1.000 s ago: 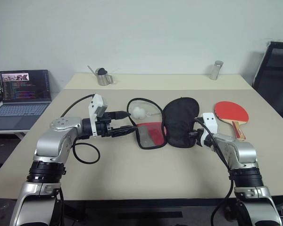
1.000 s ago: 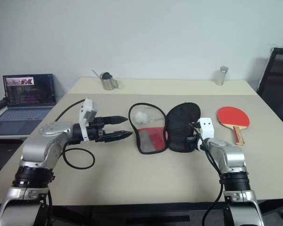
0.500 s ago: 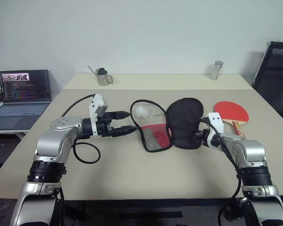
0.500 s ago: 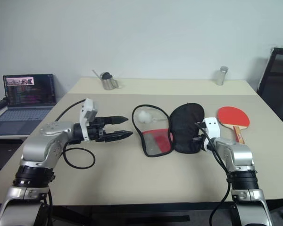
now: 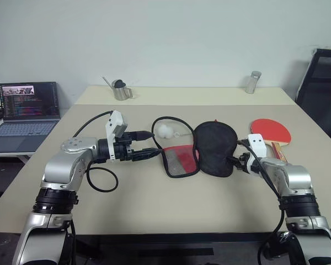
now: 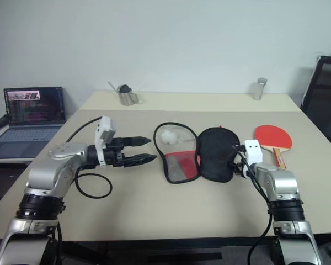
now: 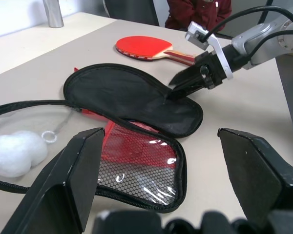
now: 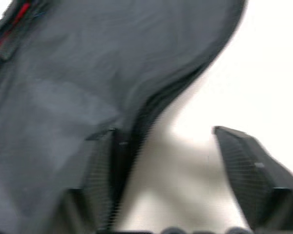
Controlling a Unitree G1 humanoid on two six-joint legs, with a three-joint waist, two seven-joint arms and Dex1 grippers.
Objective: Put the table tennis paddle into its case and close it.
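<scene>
Looking at my right claw [image 8: 166,161] first: the fingers are spread apart with the case's [image 5: 214,148] black flap edge lying between them, nothing pinched as far as I can tell. It sits right at that flap's near edge, so I'd guess I'm positioned to handle the flap. The case lies unzipped and splayed flat mid-tabletop [image 5: 154,204], red mesh half on my left, black half on my right, which leaves the inside free for loading. The paddle [image 5: 272,133] is flat on the tabletop just past my right claw, rubber face up, handle pointing back toward me, easy to reach. My left claw [image 5: 149,143] hovers wide and empty beside the red mesh half, probably ready to pin it down.
</scene>
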